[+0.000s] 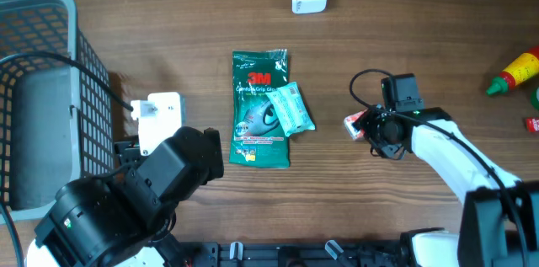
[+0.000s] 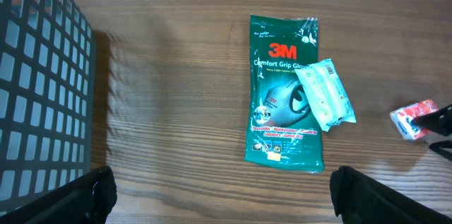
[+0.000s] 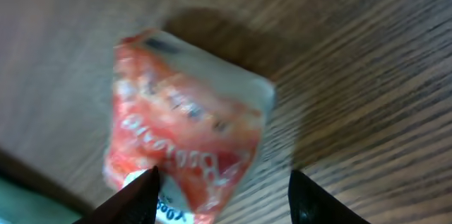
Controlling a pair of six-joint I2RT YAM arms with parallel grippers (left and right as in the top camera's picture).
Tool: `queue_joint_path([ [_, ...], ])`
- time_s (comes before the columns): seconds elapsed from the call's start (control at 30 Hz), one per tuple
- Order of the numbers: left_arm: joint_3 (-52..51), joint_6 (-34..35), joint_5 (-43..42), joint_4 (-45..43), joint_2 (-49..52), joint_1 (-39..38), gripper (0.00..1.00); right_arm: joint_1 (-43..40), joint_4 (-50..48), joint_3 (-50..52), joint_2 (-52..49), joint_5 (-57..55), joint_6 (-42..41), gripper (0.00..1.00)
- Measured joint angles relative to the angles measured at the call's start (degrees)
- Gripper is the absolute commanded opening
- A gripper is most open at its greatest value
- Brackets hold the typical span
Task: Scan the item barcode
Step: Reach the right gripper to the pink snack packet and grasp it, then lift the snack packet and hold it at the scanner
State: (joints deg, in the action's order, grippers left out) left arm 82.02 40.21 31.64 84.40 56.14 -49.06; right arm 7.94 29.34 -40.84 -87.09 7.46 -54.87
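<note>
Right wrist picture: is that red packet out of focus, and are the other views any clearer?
Right wrist view: the small red-and-white plastic packet is blurred, its print unreadable, a dark shadow behind it. Left wrist view: the green 3M glove pack is sharp, lettering legible. Overhead view: evenly lit, fairly sharp.

Soft, even light covers the wooden desk (image 1: 421,31), and the overhead view is sharp. In the left wrist view the basket (image 2: 42,75) throws a faint, smeared shadow to its right, while the green glove pack (image 2: 286,90) reads crisp. In the right wrist view the red packet (image 3: 191,125) is blurred, with a dark shadow behind it.
</note>
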Motion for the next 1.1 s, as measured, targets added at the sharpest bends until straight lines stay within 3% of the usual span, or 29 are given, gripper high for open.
queue_joint_path([
  [0.1, 0.00, 0.02, 0.00, -0.02, 0.00, 0.00, 1.00, 0.00, -2.14, 0.00, -1.16, 0.02, -0.35, 0.40],
  [0.2, 0.00, 0.02, 0.00, -0.02, 0.00, 0.00, 1.00, 0.00, -5.31, -0.02, -2.38, 0.55, -0.55, 0.07],
  [0.23, 0.00, 0.02, 0.00, -0.02, 0.00, 0.00, 1.00, 0.07, -6.25, -0.13, -2.62, 1.14, -0.87, 0.04],
  [0.5, 0.00, 0.02, 0.00, -0.02, 0.00, 0.00, 1.00, 0.00, -15.39, -0.07, -4.26, 7.04, 6.25, 0.04],
  [0.73, 0.00, 0.00, 0.00, 0.00, 0.00, 0.00, 1.00, -0.04, -39.56, 0.52, -4.81, 37.38, 25.53, 0.04],
  [0.93, 0.00, 0.02, 0.00, -0.02, 0.00, 0.00, 1.00, 0.00, -46.01, 0.55, -4.83, 53.27, 34.88, 0.04],
  [1.1, 0.00, 0.00, 0.00, -0.02, 0.00, 0.00, 1.00, 0.00, -59.65, 0.57, -4.83, 72.46, 42.25, 0.04],
])
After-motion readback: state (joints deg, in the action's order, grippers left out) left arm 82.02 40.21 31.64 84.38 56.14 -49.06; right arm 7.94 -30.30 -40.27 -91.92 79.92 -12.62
